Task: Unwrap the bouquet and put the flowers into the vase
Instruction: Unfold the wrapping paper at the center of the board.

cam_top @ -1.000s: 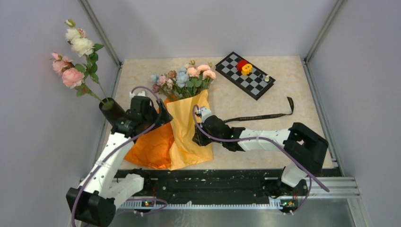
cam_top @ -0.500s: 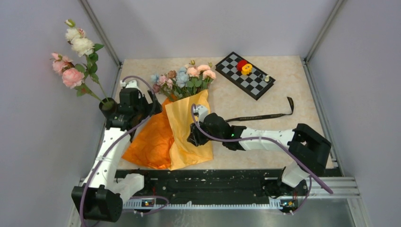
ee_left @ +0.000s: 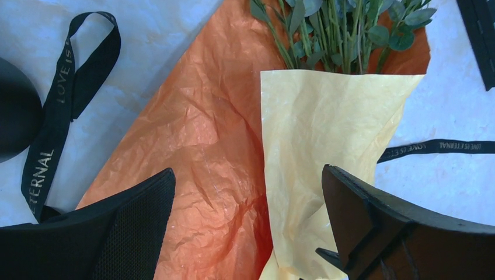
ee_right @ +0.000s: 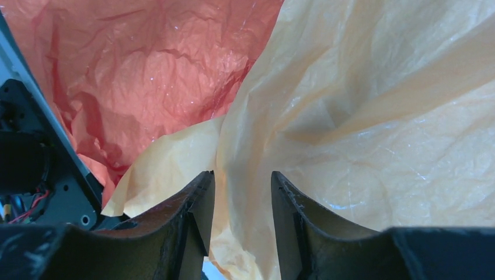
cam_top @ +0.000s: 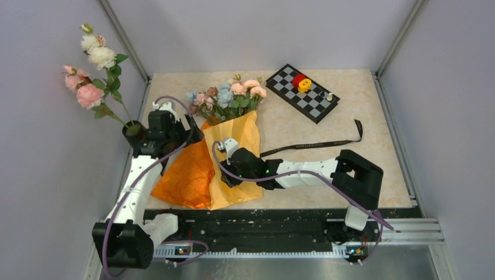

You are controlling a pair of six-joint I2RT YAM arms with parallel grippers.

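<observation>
Hovering | left hand (ee_left: 246,175) (jaws wide) | right hand (ee_right: 242,175) parted over bouquet (cam_top: 236,125)

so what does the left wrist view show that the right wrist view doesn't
Only the left wrist: the flower stems, the black lettered ribbon, bare table and the left gripper spread wide. Only the right wrist: the right gripper close up, partly open, with the yellow paper running between its jaws. Both: the orange paper lying beside the yellow paper.
</observation>
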